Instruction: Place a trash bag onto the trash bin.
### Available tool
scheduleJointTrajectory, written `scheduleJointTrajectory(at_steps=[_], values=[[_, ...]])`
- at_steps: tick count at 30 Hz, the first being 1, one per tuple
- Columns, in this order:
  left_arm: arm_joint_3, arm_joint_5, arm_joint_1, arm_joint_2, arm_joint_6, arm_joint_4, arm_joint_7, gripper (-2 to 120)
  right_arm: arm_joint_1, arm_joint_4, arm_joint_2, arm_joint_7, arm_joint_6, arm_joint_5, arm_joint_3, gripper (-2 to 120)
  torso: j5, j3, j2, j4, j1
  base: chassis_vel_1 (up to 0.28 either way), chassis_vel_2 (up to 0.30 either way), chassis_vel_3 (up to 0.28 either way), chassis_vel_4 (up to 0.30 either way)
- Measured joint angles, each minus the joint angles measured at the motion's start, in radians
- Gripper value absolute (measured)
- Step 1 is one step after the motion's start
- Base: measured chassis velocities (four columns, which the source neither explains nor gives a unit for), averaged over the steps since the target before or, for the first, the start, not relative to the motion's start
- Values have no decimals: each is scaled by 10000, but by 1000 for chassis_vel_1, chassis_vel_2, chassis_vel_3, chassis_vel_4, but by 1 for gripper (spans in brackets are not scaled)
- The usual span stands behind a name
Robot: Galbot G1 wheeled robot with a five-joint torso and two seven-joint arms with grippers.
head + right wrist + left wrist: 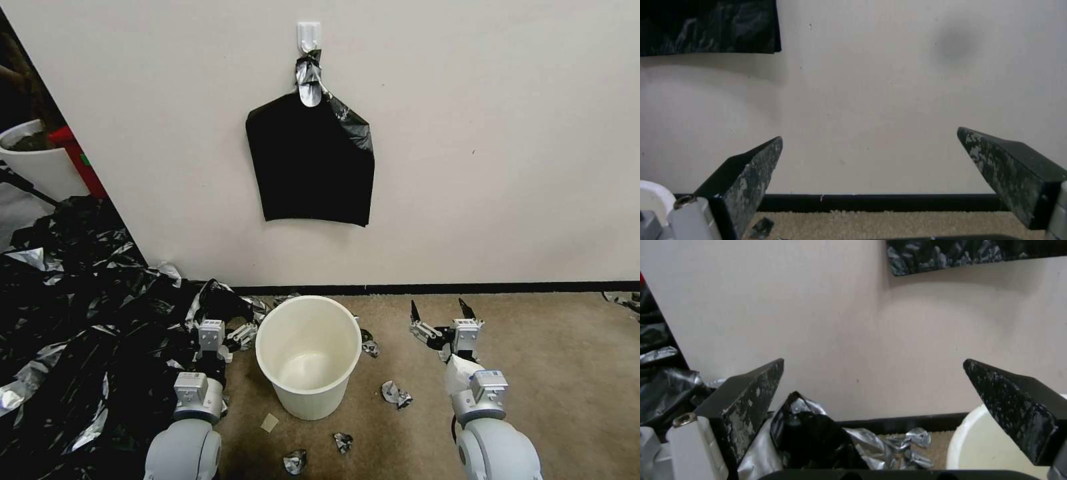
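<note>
Both grippers wide open, empty: left gripper point(230, 319) beside trash bin point(308, 355), right gripper point(441, 312) opposite. Advise pinching one trash bag point(811, 433) layer only.

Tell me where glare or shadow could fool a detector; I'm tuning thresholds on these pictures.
Head view: silvery glints streak the heap of black bags, the trash bin has a bright glare patch on its inside bottom. Left wrist view: the hanging sheaf throws a soft shadow on the wall below it. Right wrist view: a dim grey smudge on the wall.
</note>
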Motion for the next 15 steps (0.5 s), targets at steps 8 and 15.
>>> scheduleJointTrajectory(at_steps=[8,15], values=[[32,-18,30,10,-47,-23,-41,100,-33,63,-6,15,62,26,13,100,1,0,0,0,-1,0,0,0,0],[985,-492,990,233,-1091,-1221,-836,100,-723,1308,-141,435,1140,571,343,100,-1,-4,1,-2,-1,0,0,0,0]])
